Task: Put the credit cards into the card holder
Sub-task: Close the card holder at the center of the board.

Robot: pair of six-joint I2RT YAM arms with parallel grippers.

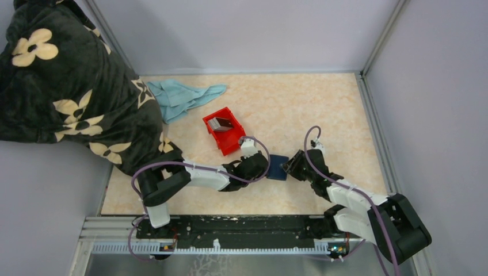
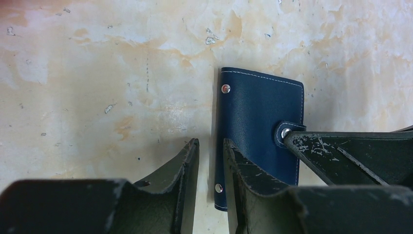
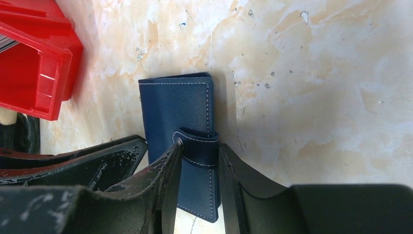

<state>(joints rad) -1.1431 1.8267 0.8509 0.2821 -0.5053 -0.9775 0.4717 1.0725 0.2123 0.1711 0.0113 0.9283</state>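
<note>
The card holder (image 1: 278, 168), a closed navy wallet with a snap tab, lies flat on the table between both grippers. It also shows in the left wrist view (image 2: 260, 112) and the right wrist view (image 3: 175, 112). My left gripper (image 1: 263, 167) straddles its spine edge (image 2: 211, 146) with a narrow gap; one finger (image 2: 238, 165) is over the wallet, the other on the table. My right gripper (image 1: 292, 167) is shut across the snap tab (image 3: 199, 146); its finger (image 2: 341, 146) touches the snap. The credit cards (image 1: 220, 122), tan and grey, stand in the red bin.
The red bin (image 1: 228, 141) sits just behind the left gripper and shows at the top left of the right wrist view (image 3: 34, 73). A light blue cloth (image 1: 184, 98) lies at the back left. A dark floral fabric (image 1: 63, 86) overhangs the table's left side.
</note>
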